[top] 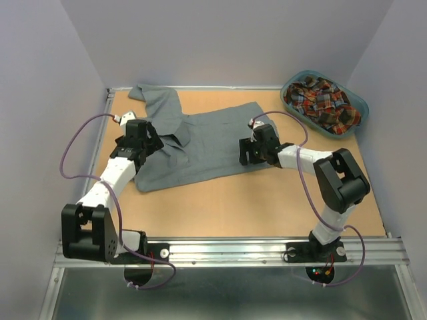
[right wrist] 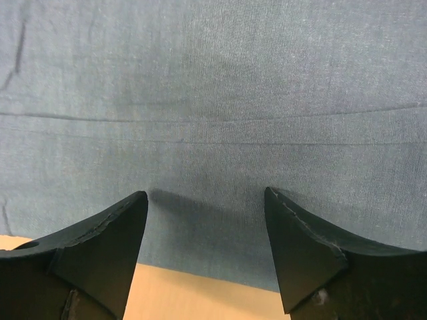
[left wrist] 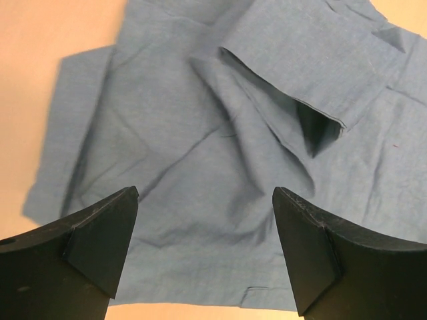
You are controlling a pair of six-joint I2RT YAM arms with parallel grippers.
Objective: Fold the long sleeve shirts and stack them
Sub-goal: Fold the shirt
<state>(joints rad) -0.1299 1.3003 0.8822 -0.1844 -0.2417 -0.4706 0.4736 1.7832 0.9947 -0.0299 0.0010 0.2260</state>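
Observation:
The grey shirt (top: 200,143) lies spread and creased on the table, one sleeve reaching to the back left. My left gripper (top: 141,145) is open above its left part; in the left wrist view (left wrist: 205,207) the wrinkled cloth (left wrist: 200,153) and a folded sleeve cuff (left wrist: 313,60) lie below the jaws. My right gripper (top: 248,152) is open over the shirt's right edge; in the right wrist view (right wrist: 205,203) the flat cloth (right wrist: 213,100) and its hem fill the frame. The plaid shirt (top: 320,101) lies bunched in the teal basket (top: 359,102).
The teal basket stands at the back right corner. The tan tabletop (top: 253,207) shows in front of the shirt. A metal rail (top: 233,252) runs along the near edge with both arm bases. White walls close in the left, back and right.

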